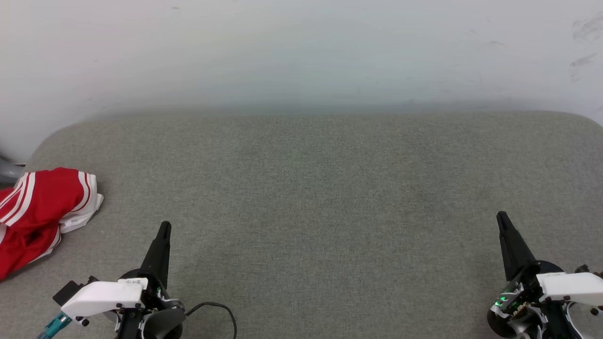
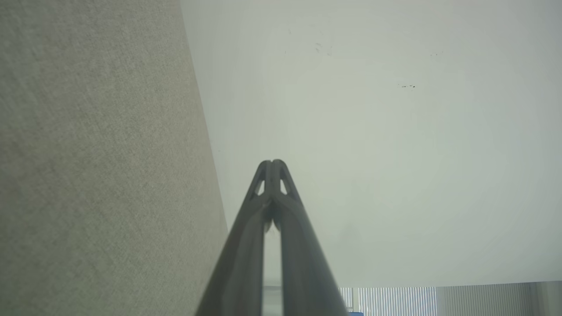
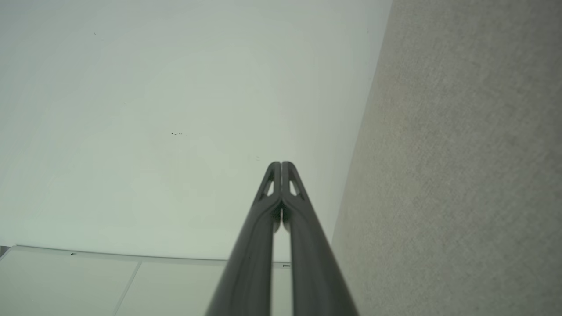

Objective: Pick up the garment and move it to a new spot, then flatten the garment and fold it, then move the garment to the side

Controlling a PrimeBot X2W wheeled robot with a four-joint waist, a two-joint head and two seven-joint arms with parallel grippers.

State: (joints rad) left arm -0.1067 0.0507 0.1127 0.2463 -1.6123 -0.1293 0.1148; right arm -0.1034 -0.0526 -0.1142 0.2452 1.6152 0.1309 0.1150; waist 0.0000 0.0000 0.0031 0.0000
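Two grippers sit low in the head view, the left gripper (image 1: 164, 229) at the lower left and the right gripper (image 1: 502, 218) at the lower right, each with its two dark fingers pressed together to a single tip, gripping nothing and pointing up the frame over the grey fabric surface (image 1: 306, 212). The garment (image 1: 40, 212), red with white striped trim, lies crumpled at the far left edge, partly cut off, above and left of the left gripper and apart from it. Both wrist views show the fingertips meeting against a pale wall (image 2: 395, 153).
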